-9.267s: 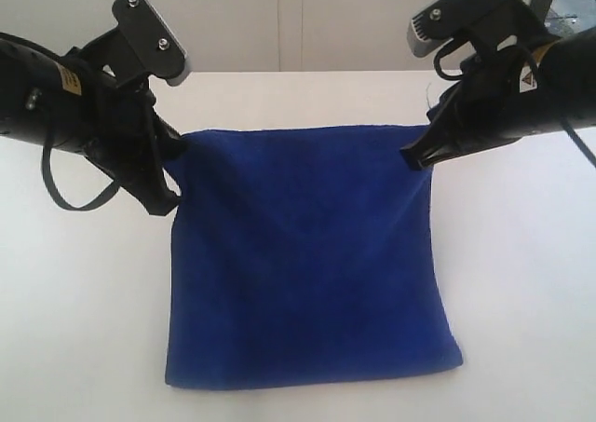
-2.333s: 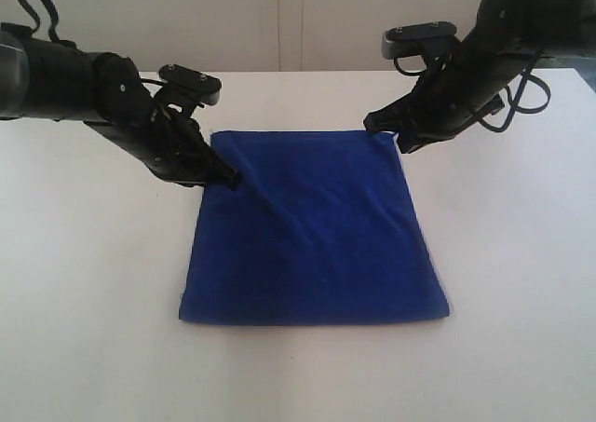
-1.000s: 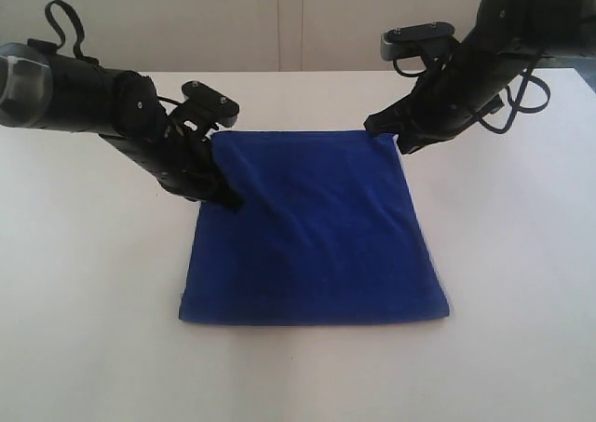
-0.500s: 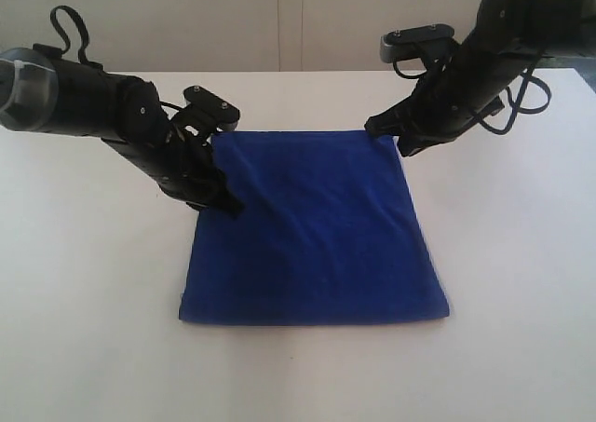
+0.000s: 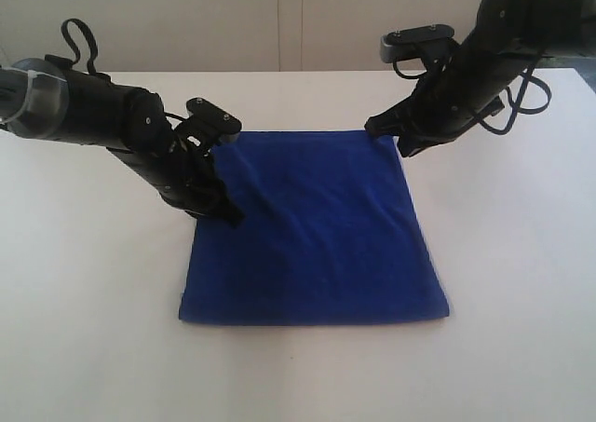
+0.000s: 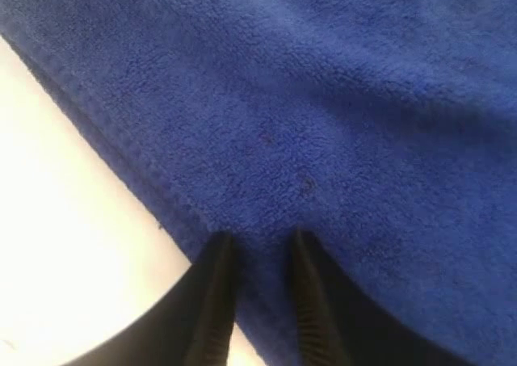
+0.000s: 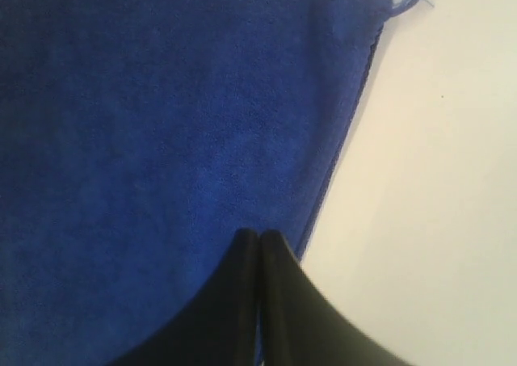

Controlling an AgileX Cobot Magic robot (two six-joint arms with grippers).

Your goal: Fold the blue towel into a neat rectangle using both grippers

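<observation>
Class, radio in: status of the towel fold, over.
Left gripper closing on left edge; right gripper shut at far right corner. Blue towel lying flat. No obstructions.

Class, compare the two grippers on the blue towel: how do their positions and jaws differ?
The left gripper sits partway down the blue towel's left edge; the right gripper sits at its far right corner. Left jaws stand slightly apart, towel showing between; right jaws are pressed together. Both are black, at the towel's edge.
</observation>
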